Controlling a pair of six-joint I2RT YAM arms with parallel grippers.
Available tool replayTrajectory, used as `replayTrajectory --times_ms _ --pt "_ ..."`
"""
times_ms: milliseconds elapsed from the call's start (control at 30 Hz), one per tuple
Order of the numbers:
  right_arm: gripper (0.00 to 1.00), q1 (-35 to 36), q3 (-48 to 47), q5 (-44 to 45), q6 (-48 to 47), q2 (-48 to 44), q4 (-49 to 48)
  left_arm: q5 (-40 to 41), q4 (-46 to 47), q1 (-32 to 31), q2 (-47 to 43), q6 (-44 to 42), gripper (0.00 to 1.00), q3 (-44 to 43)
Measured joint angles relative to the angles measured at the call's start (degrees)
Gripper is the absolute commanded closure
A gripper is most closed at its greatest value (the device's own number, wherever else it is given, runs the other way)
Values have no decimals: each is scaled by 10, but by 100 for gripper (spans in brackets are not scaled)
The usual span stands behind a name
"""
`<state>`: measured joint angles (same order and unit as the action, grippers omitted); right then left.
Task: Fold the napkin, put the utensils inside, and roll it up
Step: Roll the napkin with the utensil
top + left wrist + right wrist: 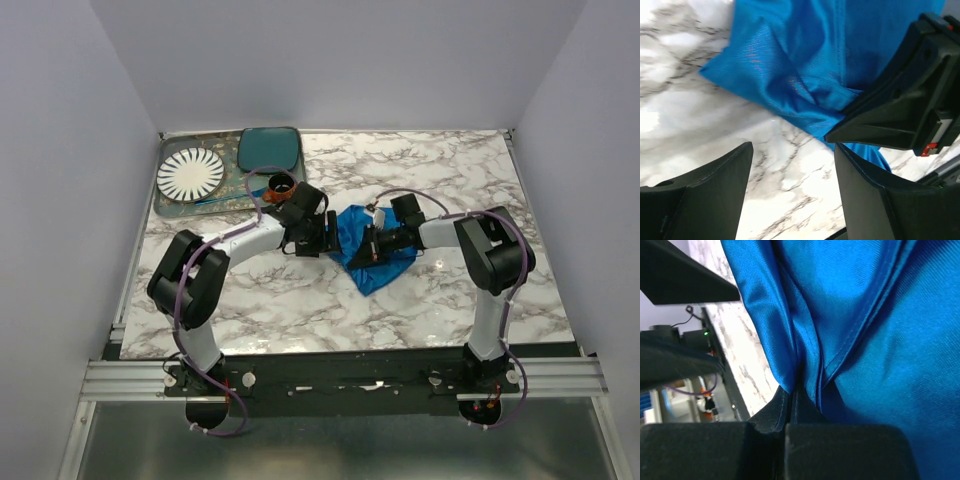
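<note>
Marble table [450, 170], seen from the top with 12 o'clock at the far edge. Left arm [250, 238] bends in from 8 o'clock, right arm [490, 250] from 4 o'clock, and both reach the centre.

Tray [158, 205] at 10-11 o'clock of the table. A white plate with dark stripes [190, 173] lies on it. A dark teal plate [270, 150] sits at the tray's 3 o'clock, touching or just overlapping it, can't tell which.

Blue napkin [370, 262] at table centre, bunched and creased, not flat, one corner pointing to 6 o'clock. It lies between the two grippers.

Left gripper [792, 150] is at the napkin's 9 o'clock edge, low over the marble. Fingers [715, 195] are spread wide with only bare table between them, holding nothing. In the left wrist view the napkin is at 12 o'clock of the fingers, apart from them.

Right gripper [788, 402] is on the napkin, coming in from 3 o'clock. Fingers [767, 415] are pressed together on a fold of the cloth, which rises out of the pinch in tight pleats. The left wrist view shows the same pinch, with cloth gathered at the right gripper's tip.

Small dark cup with an orange rim [281, 183] at 11 o'clock of the napkin, just beside the left wrist.

Slim bluish fork [215, 199] along the tray's 6 o'clock edge, well apart from the napkin, too small to see detail.
</note>
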<state>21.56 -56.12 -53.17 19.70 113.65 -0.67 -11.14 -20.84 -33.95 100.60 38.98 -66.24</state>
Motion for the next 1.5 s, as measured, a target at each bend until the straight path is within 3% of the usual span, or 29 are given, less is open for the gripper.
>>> replayTrajectory --times_ms 500,800,900,1200,1233,1367,1500 --pt "99 -15 12 -65 31 24 -33 -6 124 -9 24 143 28 63" --pt "99 -19 31 -76 64 26 -75 7 128 -9 53 214 44 41" --pt "100 -21 31 -76 65 26 -78 19 112 -10 66 226 55 22" --pt "99 -22 27 -74 49 26 -66 68 72 -22 84 194 67 -15" --pt "98 -22 24 -71 42 25 -58 73 71 -24 84 189 68 -15" --pt "75 -21 17 -51 20 13 -23 88 72 -29 84 177 69 -15" --pt "63 -12 11 2 -6 -23 36 91 78 -34 84 173 69 -15"
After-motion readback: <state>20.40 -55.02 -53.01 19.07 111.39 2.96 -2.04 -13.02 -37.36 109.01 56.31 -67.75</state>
